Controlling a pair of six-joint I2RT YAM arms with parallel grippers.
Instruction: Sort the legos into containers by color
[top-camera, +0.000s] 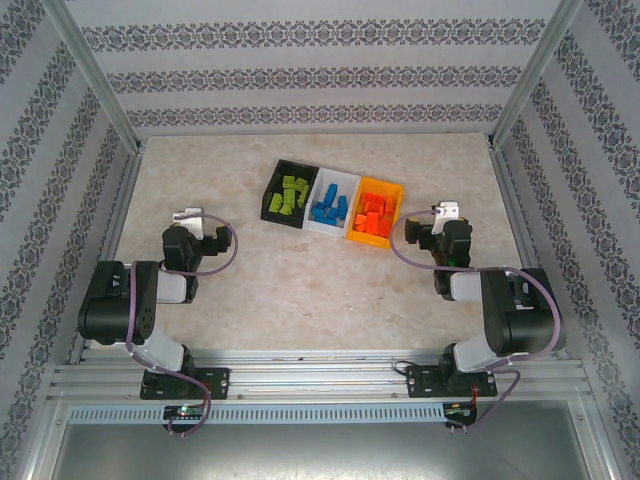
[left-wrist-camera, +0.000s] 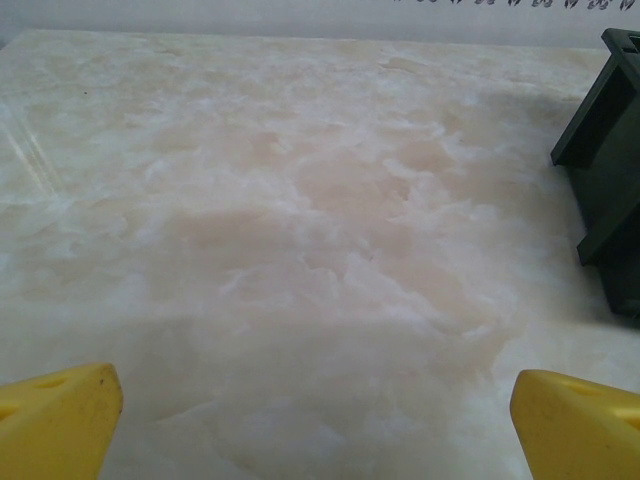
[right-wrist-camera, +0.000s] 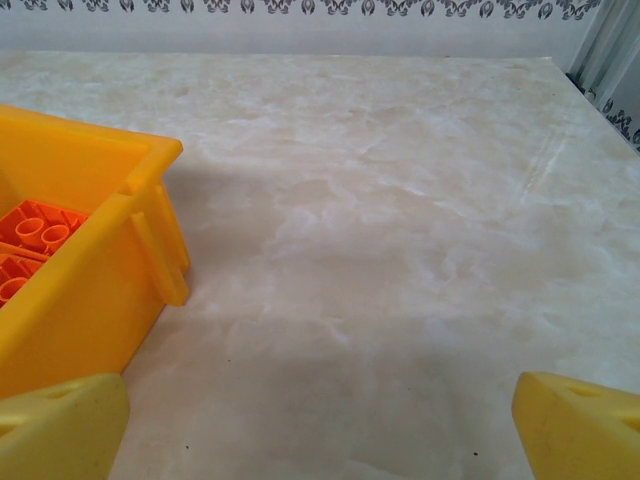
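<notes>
Three joined bins sit at the table's middle back. The black bin (top-camera: 272, 196) holds lime green legos (top-camera: 289, 195), the white bin (top-camera: 313, 213) holds blue legos (top-camera: 330, 206), and the orange-yellow bin (top-camera: 364, 237) holds orange-red legos (top-camera: 374, 213). My left gripper (top-camera: 189, 217) rests left of the bins, open, with nothing between its yellow fingertips (left-wrist-camera: 60, 415); the black bin (left-wrist-camera: 610, 170) is at its right. My right gripper (top-camera: 443, 212) sits just right of the orange-yellow bin (right-wrist-camera: 80, 290), open and empty, with orange-red legos (right-wrist-camera: 35, 232) visible inside.
The marble-patterned tabletop (top-camera: 300, 290) is bare around the bins. Patterned walls and metal frame posts (top-camera: 95, 75) enclose the table on three sides. Both arm bases are bolted to the rail (top-camera: 310, 375) at the near edge.
</notes>
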